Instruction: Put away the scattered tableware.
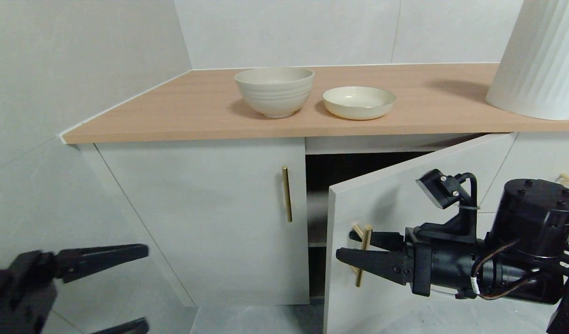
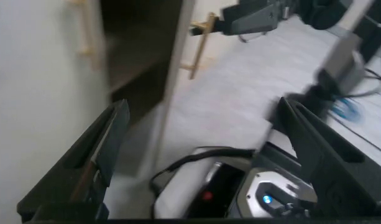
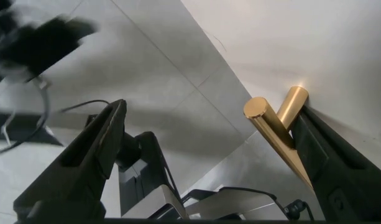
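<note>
The right pincer (image 1: pixel 347 245) is spread, with the brass handle (image 1: pixel 366 253) of the cabinet door (image 1: pixel 405 195) between its fingers. In the right wrist view the bar (image 3: pixel 283 134) lies against one finger (image 3: pixel 330 165) while the other stands well apart. The door is therefore hooked, not pinched, which probably suits a door that only has to swing. It hangs partly open on its hinge side, showing the dark inside of the cabinet (image 1: pixel 340 169). This looks like the step of making room before any tableware is carried.

The left pincer (image 1: pixel 143 287) is also spread and holds nothing. It sits low, in front of the closed door (image 1: pixel 205 213), well apart from the other arm and out of the swing of the open door.

The tableware is on the counter (image 1: pixel 173 111) above. A ribbed bowl (image 1: pixel 274 91) stands upright, and a shallow dish (image 1: pixel 358 102) sits just beside it without touching it. Both are near the front edge, the dish over the opening. A tall ribbed white vessel (image 1: pixel 539 55) stands farther along the counter. The opening looks narrow for the bowl, so I judge the door needs to go wider first.
</note>
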Available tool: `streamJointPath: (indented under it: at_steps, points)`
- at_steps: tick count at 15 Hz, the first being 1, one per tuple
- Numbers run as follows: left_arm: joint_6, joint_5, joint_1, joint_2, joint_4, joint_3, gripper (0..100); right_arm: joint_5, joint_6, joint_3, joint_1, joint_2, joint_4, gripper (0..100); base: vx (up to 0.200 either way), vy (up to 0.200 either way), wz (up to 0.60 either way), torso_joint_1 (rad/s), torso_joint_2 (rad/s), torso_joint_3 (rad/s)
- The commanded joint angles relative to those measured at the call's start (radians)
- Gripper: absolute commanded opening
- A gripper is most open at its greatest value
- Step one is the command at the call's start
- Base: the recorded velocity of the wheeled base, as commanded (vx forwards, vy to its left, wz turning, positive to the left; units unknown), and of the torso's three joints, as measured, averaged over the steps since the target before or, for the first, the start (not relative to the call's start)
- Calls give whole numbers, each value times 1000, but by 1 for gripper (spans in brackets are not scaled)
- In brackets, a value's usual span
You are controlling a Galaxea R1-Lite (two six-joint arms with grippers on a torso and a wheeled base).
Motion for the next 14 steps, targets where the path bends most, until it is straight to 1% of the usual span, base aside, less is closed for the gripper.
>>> streamJointPath:
  at_steps: [1,2,3,4,5,6,7,8,10,11,14]
  points:
    - [-3,-23,-125,392,-204,-20,100,2,1,1,1,8,-1,100,0,0,0,0,0,0]
    - [-12,-23,-126,442,-258,-3,100,2,-1,0,1,11,-1,100,0,0,0,0,0,0]
    - [-17,-23,-128,455,-267,2,100,2,1,1,1,11,-1,100,0,0,0,0,0,0]
    - [-38,-18,-165,544,-354,28,100,2,1,1,1,14,0,100,0,0,0,0,0,0]
    - [-38,-18,-165,544,-354,28,100,2,1,1,1,14,0,100,0,0,0,0,0,0]
    - [-81,6,-192,617,-462,49,100,2,-1,1,1,36,-1,100,0,0,0,0,0,0]
    - [-115,18,-211,626,-509,66,100,2,-1,0,1,42,-1,100,0,0,0,0,0,0]
    - [-135,29,-220,630,-537,71,100,2,-1,1,1,42,-1,100,0,0,0,0,0,0]
    - [-192,72,-249,630,-589,79,100,2,-1,0,1,42,-1,100,0,0,0,0,0,0]
    - [-202,87,-255,631,-598,82,100,2,-1,1,1,47,-1,100,0,0,0,0,0,0]
    - [-204,95,-261,639,-600,83,100,2,-2,0,1,59,-1,100,0,0,0,0,0,0]
